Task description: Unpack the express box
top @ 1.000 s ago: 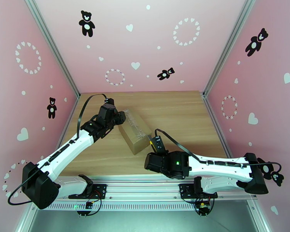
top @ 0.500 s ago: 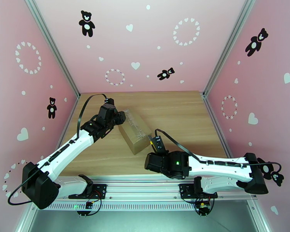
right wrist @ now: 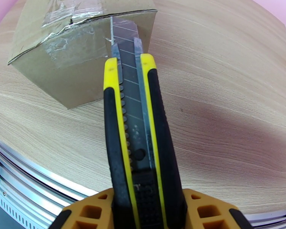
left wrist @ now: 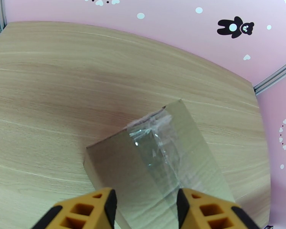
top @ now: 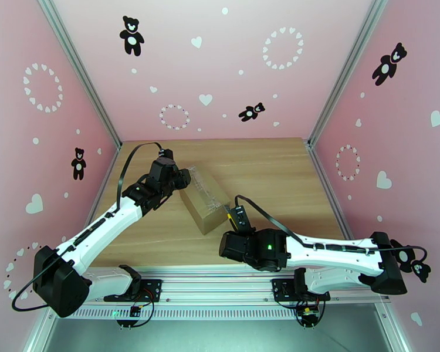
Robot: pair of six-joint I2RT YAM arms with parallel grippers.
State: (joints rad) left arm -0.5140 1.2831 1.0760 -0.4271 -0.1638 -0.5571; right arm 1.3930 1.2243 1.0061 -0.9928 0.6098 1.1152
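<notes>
The express box (top: pixel 205 198) is a small brown carton with shiny clear tape along its top, lying at an angle on the wooden table (top: pixel 273 165). My left gripper (top: pixel 183 178) sits at its far left end. In the left wrist view its yellow fingers (left wrist: pixel 101 208) stand partly apart over the box (left wrist: pixel 162 165), with the taped top showing between them. My right gripper (right wrist: pixel 143 205) is shut on a yellow-black utility knife (right wrist: pixel 135 123). The extended blade's tip touches the taped near end of the box (right wrist: pixel 78 46). From above, the knife (top: pixel 228 217) points at the box's near right corner.
Pink walls with bear and heart prints close in the table on three sides. A metal rail (top: pixel 220 277) carrying both arm bases runs along the near edge. Bare wood lies to the right of the box and behind it.
</notes>
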